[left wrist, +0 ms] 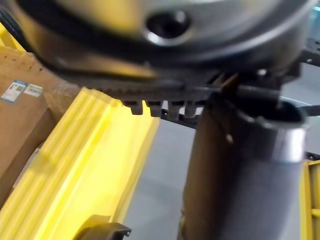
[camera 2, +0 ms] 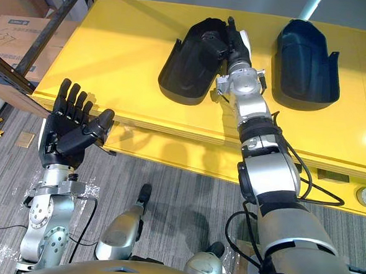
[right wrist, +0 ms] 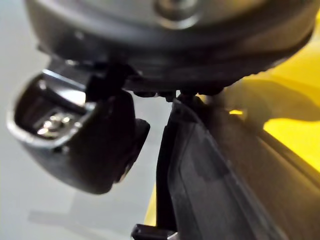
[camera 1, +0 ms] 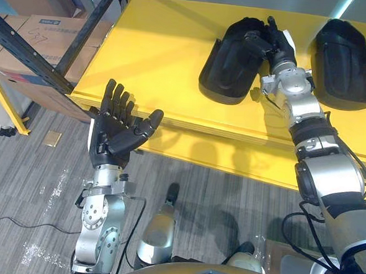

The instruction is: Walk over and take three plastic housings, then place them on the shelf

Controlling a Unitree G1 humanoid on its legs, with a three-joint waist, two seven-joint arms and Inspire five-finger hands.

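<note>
Two black plastic housings lie on the yellow table (camera 1: 157, 54): one in the middle (camera 1: 228, 65) and one to the right (camera 1: 349, 60). My right hand (camera 1: 276, 48) reaches over the table to the middle housing's right wall. The hand is open and is not pinching the rim. In the right wrist view the thumb (right wrist: 85, 145) stands apart from that housing's dark wall (right wrist: 215, 185). My left hand (camera 1: 112, 129) is held palm up at the table's front left edge, with straight fingers and nothing in it.
A dark metal rack (camera 1: 33, 53) slants past the table's left end, with cardboard boxes (camera 1: 47, 26) behind it. A yellow post (camera 1: 5, 104) stands on the grey floor at the left. The table's near edge runs between the robot and the housings.
</note>
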